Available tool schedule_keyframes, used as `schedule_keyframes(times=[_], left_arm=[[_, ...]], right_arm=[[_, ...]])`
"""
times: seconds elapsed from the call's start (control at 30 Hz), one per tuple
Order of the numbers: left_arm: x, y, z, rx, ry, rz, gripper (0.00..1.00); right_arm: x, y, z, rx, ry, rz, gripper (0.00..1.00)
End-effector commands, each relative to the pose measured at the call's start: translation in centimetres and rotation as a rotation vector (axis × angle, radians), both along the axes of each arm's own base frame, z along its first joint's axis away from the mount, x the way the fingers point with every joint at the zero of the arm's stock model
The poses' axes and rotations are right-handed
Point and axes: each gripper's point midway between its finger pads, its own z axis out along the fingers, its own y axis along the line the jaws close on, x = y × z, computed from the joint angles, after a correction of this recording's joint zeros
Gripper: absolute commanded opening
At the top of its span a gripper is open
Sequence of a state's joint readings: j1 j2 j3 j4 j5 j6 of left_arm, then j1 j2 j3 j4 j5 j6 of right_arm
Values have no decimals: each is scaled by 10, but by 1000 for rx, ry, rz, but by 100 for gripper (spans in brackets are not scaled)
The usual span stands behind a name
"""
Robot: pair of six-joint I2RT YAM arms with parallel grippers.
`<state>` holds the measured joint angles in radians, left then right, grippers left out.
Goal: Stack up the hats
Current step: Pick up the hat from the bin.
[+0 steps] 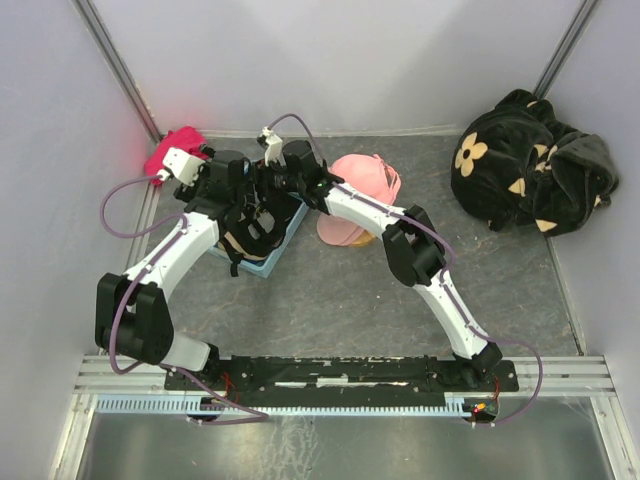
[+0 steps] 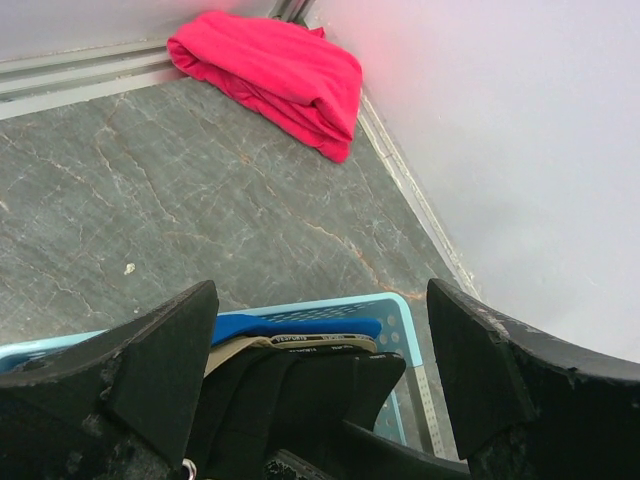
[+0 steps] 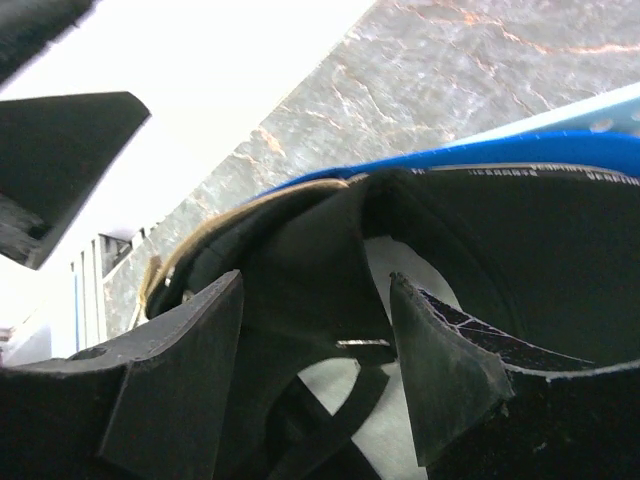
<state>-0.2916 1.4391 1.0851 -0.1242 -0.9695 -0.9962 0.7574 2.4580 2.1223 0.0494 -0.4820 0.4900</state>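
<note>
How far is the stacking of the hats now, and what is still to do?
Done: the black hat, tan hat and blue hat lie layered in the light blue basket. In hand: the left gripper is open above that pile; the right gripper straddles a black fold, grip unclear. Left: the pink hat lies apart on the table, not yet stacked.

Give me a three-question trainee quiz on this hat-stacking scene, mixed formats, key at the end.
1. True or false: the pink hat lies inside the light-blue basket.
2. What sits in the far-left corner of the table? A) red cloth B) green bottle C) white plate
3. Name the colour of the brim showing beside the black hat in the basket.
Key: 1 false; 2 A; 3 blue.
</note>
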Motion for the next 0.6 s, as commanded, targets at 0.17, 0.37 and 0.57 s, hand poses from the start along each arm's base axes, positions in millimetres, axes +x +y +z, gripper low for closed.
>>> schedule_keyframes(times=[0.17,0.37,0.57], left_arm=[[6,1,3,4,-23,-17,91],[7,0,2,2,-22,-21,90],[5,1,3,2,-25,-18,90]], right_arm=[[-3,14,35,113,-25,100,64],[-7,14,29,93,-12,113,49],[-10,8,35,89,-33,96,19]])
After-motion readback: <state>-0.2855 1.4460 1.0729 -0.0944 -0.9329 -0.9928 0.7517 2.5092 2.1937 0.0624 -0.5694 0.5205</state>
